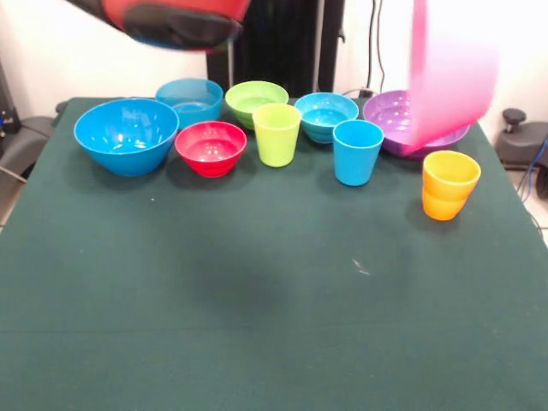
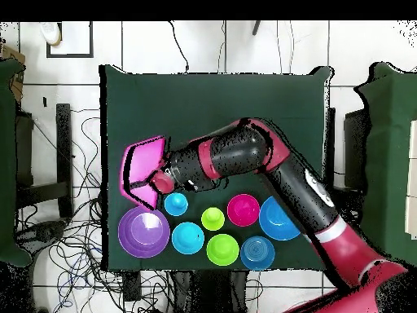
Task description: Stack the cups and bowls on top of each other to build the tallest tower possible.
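Observation:
The huge pink bowl (image 1: 451, 79) hangs blurred and tilted on edge in the air above the purple bowl (image 1: 390, 116) and the orange cup (image 1: 449, 184). In the overhead view my gripper (image 2: 160, 181) is shut on the rim of the pink bowl (image 2: 140, 167). A row on the cloth holds the large blue bowl (image 1: 126, 135), small blue bowl (image 1: 189, 98), red bowl (image 1: 211, 147), lime green bowl (image 1: 256, 101), lime green cup (image 1: 276, 134), ribbed cyan bowl (image 1: 325, 116) and light blue cup (image 1: 357, 151). Nothing is stacked. The orange cup is hidden in the overhead view.
The arm (image 1: 171, 21) crosses the top left of the front view above the row. The green table cloth (image 1: 257, 300) stretches in front of the row. Cables lie on the floor around the table (image 2: 73, 244).

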Robot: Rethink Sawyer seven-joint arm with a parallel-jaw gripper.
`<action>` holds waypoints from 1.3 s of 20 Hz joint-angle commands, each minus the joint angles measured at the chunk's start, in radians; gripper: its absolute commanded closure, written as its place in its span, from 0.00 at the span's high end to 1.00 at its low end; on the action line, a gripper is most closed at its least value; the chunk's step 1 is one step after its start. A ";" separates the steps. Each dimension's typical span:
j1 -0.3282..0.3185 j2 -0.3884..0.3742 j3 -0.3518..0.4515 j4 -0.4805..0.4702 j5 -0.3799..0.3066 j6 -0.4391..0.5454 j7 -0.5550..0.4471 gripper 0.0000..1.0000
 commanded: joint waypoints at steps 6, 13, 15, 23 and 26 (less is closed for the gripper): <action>-0.008 -0.388 -0.207 -0.131 -0.342 -0.071 -0.099 1.00; 0.013 -0.464 -0.238 -0.144 -0.412 -0.119 -0.111 1.00; 0.015 -0.474 -0.246 -0.144 -0.411 -0.129 -0.115 1.00; 0.035 -0.545 -0.298 -0.141 -0.488 -0.194 -0.098 1.00; 0.047 -0.550 -0.315 -0.135 -0.475 -0.211 -0.084 1.00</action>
